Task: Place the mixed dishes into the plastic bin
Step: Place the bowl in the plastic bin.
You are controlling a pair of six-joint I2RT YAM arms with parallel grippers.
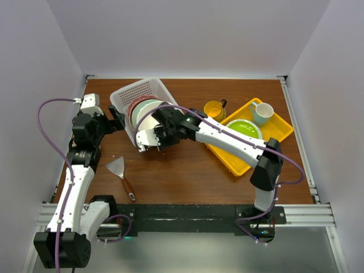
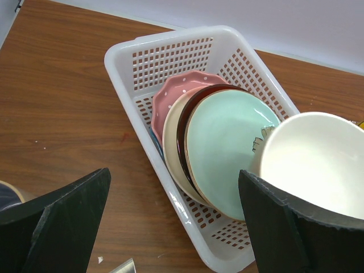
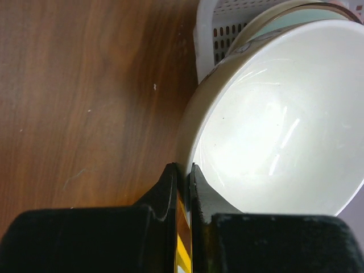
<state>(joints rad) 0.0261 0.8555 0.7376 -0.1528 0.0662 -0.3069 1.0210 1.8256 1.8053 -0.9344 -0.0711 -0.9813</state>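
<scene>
**Cream bowl gripped at the bin's near end**

In the right wrist view, the right gripper (image 3: 183, 170) is seen pressed together on the rim of the large cream bowl (image 3: 273, 131), with one finger inside the rim and one outside. The bowl is held on edge, its pale inside facing the camera. It is seen at the near end of the plastic bin (image 2: 170, 37), just in front of the dishes stacked there. Whether it rests on the bin's wall or floor at all cannot be told.

Four dishes are stood on edge in a row inside the bin. The pink dotted plate (image 2: 176, 91) is farthest back, followed by the cream-pink plate (image 2: 170, 136), the dark red-rimmed bowl (image 2: 185, 114) and a pale green dish (image 2: 227, 148).

The left gripper (image 2: 173, 172) is held spread wide beside the bin, and nothing is gripped in it.

In the top view, the yellow mug (image 1: 214, 109) is seen upright on the table (image 1: 187, 170), between the bin and the yellow tray (image 1: 233, 159). A lime-green plate (image 1: 245, 128) and a white cup (image 1: 261, 112) are carried on that tray. A spatula (image 1: 120, 170) is laid flat on the table near the left arm.
</scene>
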